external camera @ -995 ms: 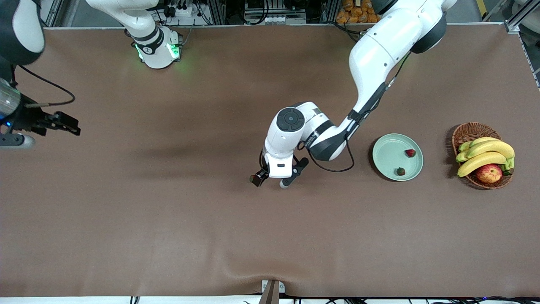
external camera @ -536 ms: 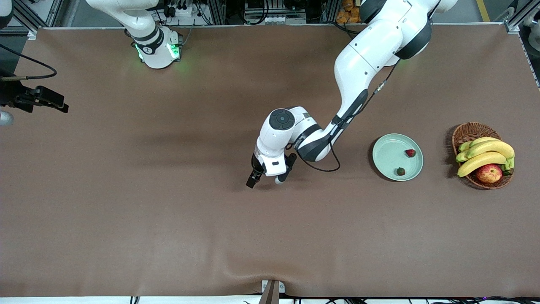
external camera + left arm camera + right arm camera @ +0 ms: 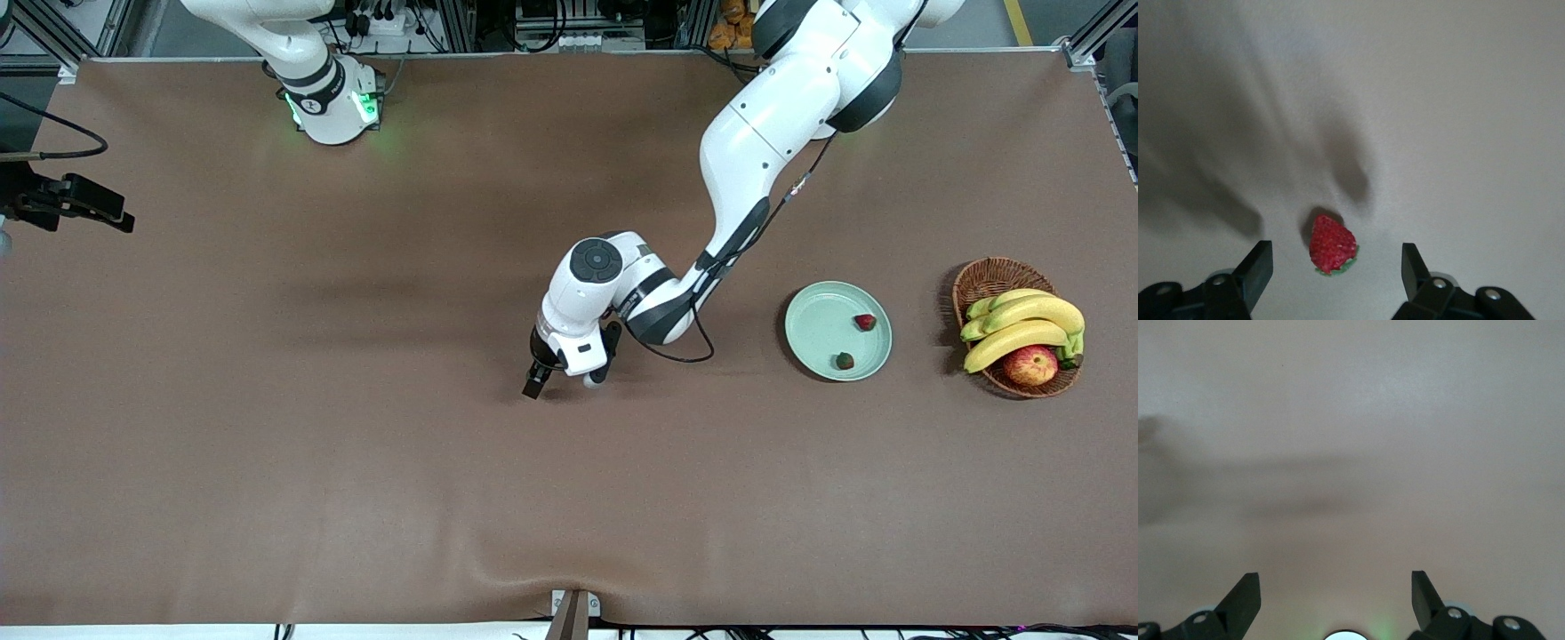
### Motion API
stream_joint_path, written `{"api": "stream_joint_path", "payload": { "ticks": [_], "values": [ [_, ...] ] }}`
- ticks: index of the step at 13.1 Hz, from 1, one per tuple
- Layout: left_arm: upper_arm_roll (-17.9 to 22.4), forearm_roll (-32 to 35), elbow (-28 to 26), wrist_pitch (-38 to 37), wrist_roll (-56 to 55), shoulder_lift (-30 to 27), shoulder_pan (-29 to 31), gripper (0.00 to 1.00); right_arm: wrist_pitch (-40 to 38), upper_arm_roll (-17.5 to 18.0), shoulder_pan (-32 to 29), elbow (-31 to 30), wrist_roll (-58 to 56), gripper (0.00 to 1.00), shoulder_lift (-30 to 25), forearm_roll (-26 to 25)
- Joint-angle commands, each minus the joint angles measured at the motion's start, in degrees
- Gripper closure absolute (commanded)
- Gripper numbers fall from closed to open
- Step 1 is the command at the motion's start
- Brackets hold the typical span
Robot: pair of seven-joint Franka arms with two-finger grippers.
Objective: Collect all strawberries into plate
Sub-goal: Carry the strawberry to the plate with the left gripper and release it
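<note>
The pale mint-green plate (image 3: 813, 333) sits toward the left arm's end of the table and holds two strawberries (image 3: 864, 322) (image 3: 844, 360). The third strawberry (image 3: 1331, 243) lies on the brown table; it shows only in the left wrist view, between the fingers, untouched. My left gripper (image 3: 547, 378) (image 3: 1336, 253) is open and low over the middle of the table, above that berry. In the front view my hand hides the berry. My right gripper (image 3: 98, 209) (image 3: 1335, 587) is open and empty over bare table at the right arm's end.
A brown wicker basket (image 3: 987, 276) with bananas (image 3: 1022, 324) and a red-yellow apple (image 3: 1031, 364) stands beside the plate, at the left arm's end of the table. The right arm's base (image 3: 333, 102) stands at the table's top edge.
My left gripper has shifted a little toward the right arm's end and come down above the berry. My right gripper has drawn back toward the table's edge.
</note>
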Motion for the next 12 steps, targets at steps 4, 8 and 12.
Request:
{"api": "stream_joint_path", "payload": {
  "ticks": [4,8,12],
  "values": [
    [1.8,-1.1,2.3,2.2,-0.8,3.1,-2.2,0.26,-3.1,-0.1,-0.8,4.4,0.0,0.00,0.6,0.8],
    [2.3,-1.2,2.3,2.4,-0.2,2.5,-1.7,1.00,-2.6,0.0,-0.8,4.7,0.2,0.00,0.7,1.4],
    [2.3,-1.1,2.2,2.4,0.5,1.6,-0.5,1.00,-2.0,-0.1,-1.8,4.8,0.6,0.00,0.7,3.3]
  ]
}}
